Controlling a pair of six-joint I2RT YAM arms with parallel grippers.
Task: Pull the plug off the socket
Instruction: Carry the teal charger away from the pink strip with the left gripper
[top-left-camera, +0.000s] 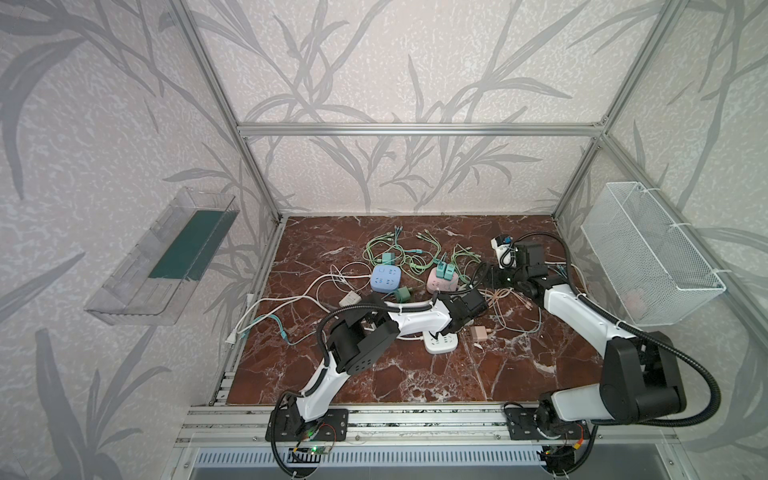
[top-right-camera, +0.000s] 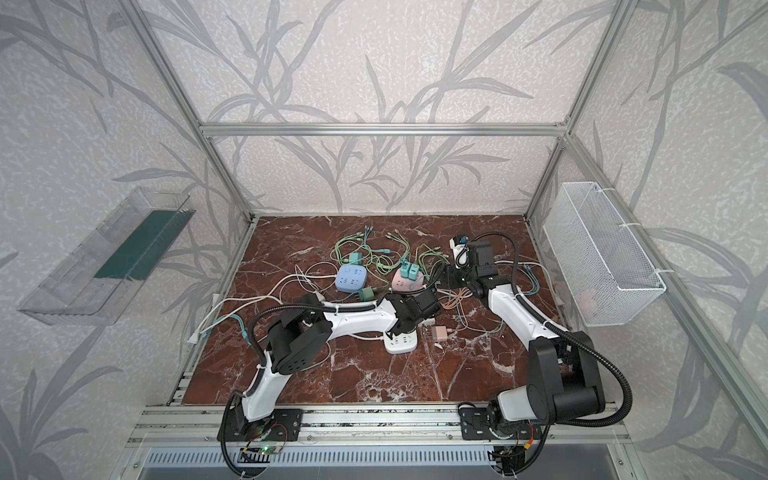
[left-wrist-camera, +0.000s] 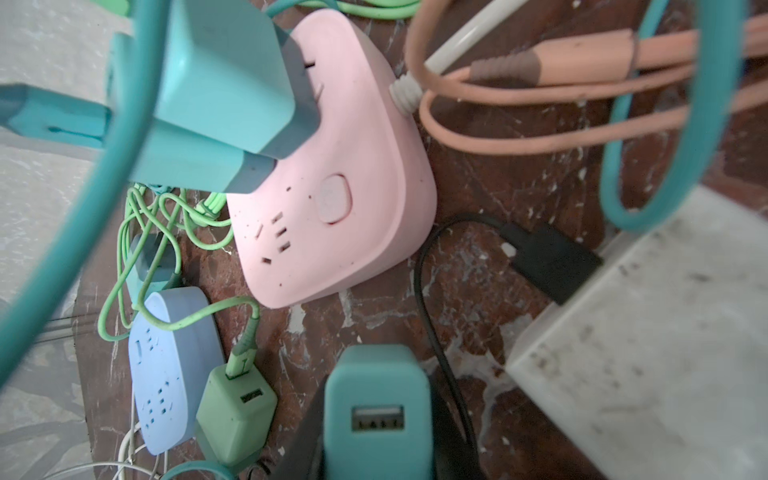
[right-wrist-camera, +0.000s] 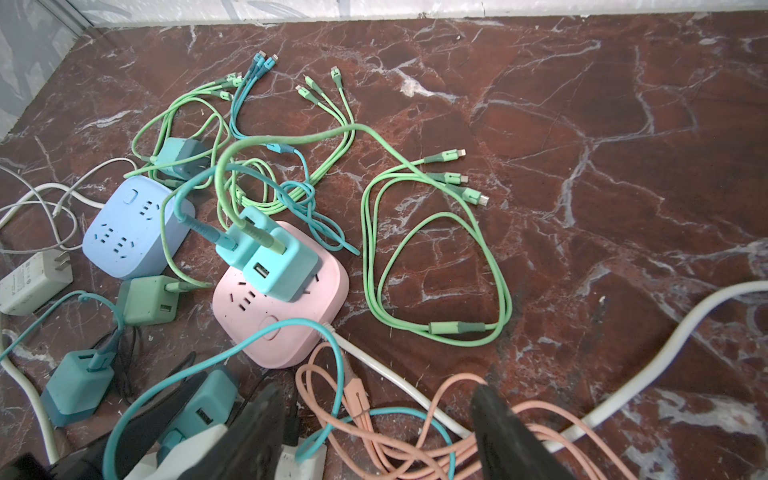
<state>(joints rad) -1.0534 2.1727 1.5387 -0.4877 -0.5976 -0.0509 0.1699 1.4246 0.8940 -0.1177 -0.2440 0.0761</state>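
dark red marble tabletop (top-left-camera: 415, 374) inside a metal-framed, wallpapered cell, strewn with sockets, chargers and tangled cables. two white-and-black arms lean in from the near rail. the left gripper (left-wrist-camera: 376, 453) is clamped on a teal plug (left-wrist-camera: 377, 399), just over a white power strip (top-left-camera: 441, 344) at mid-table. the right gripper (right-wrist-camera: 378, 436) hangs with its jaws apart and empty above a peach cable (right-wrist-camera: 415, 440), close to a pink socket (top-left-camera: 441, 282) that carries two more teal chargers (right-wrist-camera: 266, 257). a blue socket (top-left-camera: 385, 280) sits beside it, with nothing plugged in that can be seen. likely trouble: nothing pins the white power strip, so a pull may lift the strip along with the plug instead of parting them; the teal cable (left-wrist-camera: 706, 124) looping close by could also snag and drag its neighbours. hard to make out: both top views hide the left fingers under the wrist, and no view shows the plug's prongs, so whether it is seated or already free cannot be told.
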